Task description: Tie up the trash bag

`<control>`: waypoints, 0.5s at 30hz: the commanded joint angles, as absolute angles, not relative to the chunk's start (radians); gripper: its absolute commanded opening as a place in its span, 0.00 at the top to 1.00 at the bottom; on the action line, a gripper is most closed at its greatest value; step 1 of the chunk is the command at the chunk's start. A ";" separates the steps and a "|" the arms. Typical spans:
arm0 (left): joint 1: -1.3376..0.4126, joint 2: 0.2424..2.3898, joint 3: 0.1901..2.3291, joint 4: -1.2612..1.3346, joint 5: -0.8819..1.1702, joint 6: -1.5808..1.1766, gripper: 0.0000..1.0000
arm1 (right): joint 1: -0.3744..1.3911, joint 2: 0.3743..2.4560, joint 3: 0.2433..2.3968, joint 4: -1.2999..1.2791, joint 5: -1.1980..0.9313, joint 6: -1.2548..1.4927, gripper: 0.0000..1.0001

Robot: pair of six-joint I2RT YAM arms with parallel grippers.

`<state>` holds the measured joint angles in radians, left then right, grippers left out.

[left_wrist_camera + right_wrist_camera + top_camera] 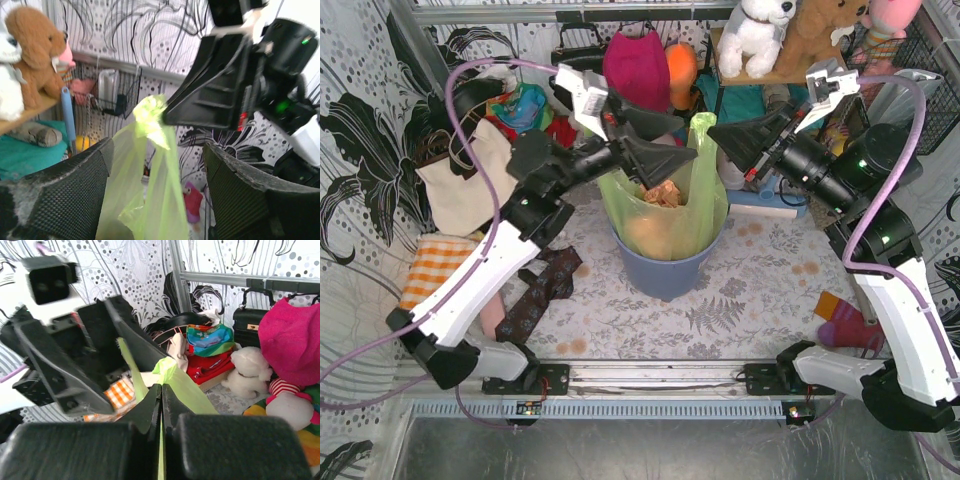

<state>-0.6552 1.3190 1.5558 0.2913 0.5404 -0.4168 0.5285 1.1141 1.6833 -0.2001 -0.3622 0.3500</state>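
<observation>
The light-green trash bag (670, 215) stands in the round blue-grey bin (665, 272), with crumpled pinkish-brown paper (662, 192) showing at its mouth. One bag corner (702, 125) is pulled up into a tight strip. My right gripper (713, 136) is shut on that strip; in the right wrist view its jaws (161, 390) pinch the green film (187, 385). My left gripper (688, 143) faces it from the left, open. In the left wrist view its fingers (75, 190) stand wide either side of the hanging bag (150, 170), apart from it.
Plush toys (760, 30) sit on a shelf behind the bin, next to a pink bag (638, 65). An orange checked cloth (435, 265), a beige tote (460, 185) and a brown patterned cloth (545, 290) lie left. A red-and-orange plush toy lies right.
</observation>
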 commanded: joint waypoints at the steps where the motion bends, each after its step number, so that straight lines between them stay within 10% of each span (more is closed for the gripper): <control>1: -0.672 1.350 1.586 0.377 0.583 -0.382 0.18 | 0.530 1.106 1.726 -0.140 -0.415 0.342 1.00; 15: -0.673 1.483 1.586 0.642 0.720 -0.428 0.04 | 0.530 1.081 1.712 -0.134 -0.441 0.351 1.00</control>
<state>-0.6670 1.4651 1.5623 0.5034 0.6678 -0.3923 0.5285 1.1042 1.6905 -0.1940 -0.4198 0.3504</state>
